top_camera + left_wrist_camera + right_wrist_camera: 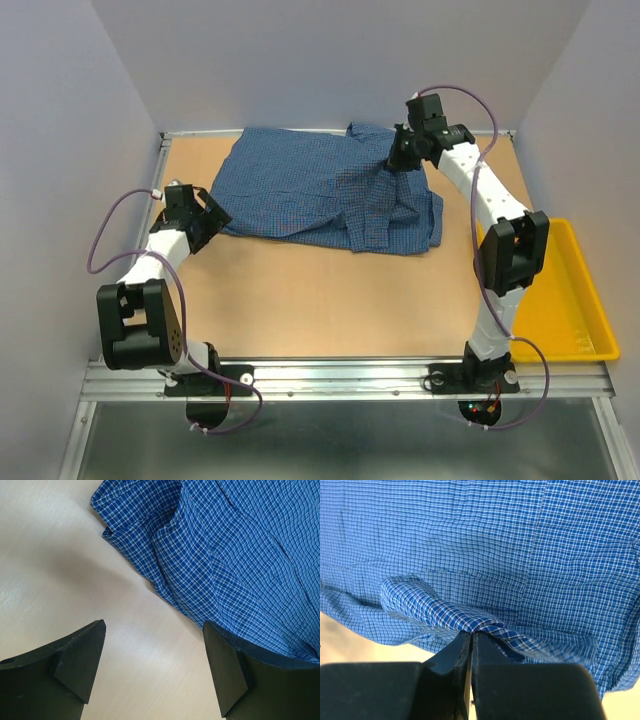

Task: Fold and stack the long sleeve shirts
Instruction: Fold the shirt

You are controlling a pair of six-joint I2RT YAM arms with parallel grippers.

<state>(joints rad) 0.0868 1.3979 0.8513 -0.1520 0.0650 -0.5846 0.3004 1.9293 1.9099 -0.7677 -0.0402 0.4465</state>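
Note:
One blue fine-checked long sleeve shirt [300, 185] lies spread and rumpled on the far half of the wooden table [320, 300]. My right gripper [401, 160] hangs over its right part, shut on a raised fold of cloth. In the right wrist view the jaws [471, 633] meet on that pinched ridge of the shirt [495, 540]. My left gripper [214, 214] is at the shirt's near-left corner. In the left wrist view it [155, 625] is open over bare wood, its right finger [225, 670] beside the shirt's hem [240, 555].
A yellow plastic tray [560, 300] sits off the table's right edge, beside the right arm. Pale walls close in the back and both sides. Bare wood stretches from the shirt to the metal rail [340, 375] at the near edge.

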